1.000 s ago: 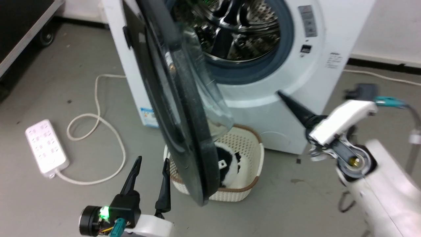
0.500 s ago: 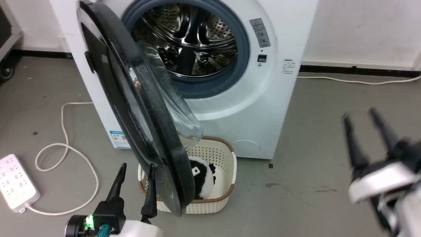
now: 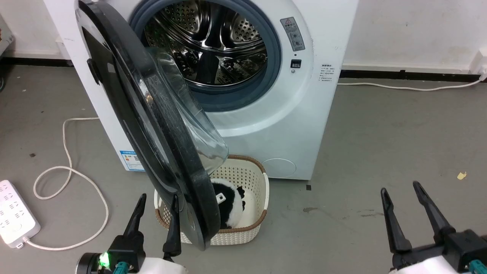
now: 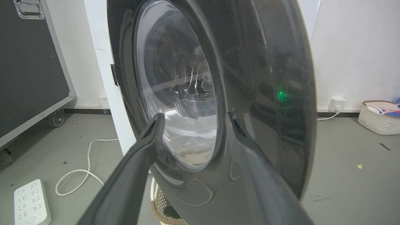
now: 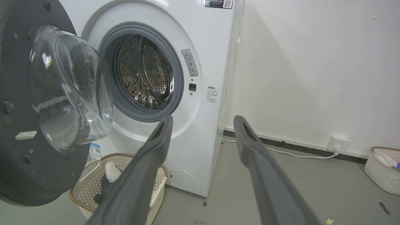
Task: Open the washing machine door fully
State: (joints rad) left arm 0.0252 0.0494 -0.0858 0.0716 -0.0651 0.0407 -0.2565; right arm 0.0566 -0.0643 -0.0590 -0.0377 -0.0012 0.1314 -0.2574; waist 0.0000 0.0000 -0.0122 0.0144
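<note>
Washing machine door (image 3: 152,125) stands about half open on the left-side hinge of the washing machine (image 3: 289,125), edge-on to the head view, long axis upright. Its free rim lies just right of the left gripper (image 3: 159,197) — fingers spread wide, empty. Right gripper (image 3: 400,187) — also wide and empty — is well apart on the bowl side. Glossy black disc, clear bulging window.

Grey floor (image 3: 380,133), white wall (image 3: 411,30), black skirting (image 3: 380,73), wheeled black case (image 4: 31,62)
</note>
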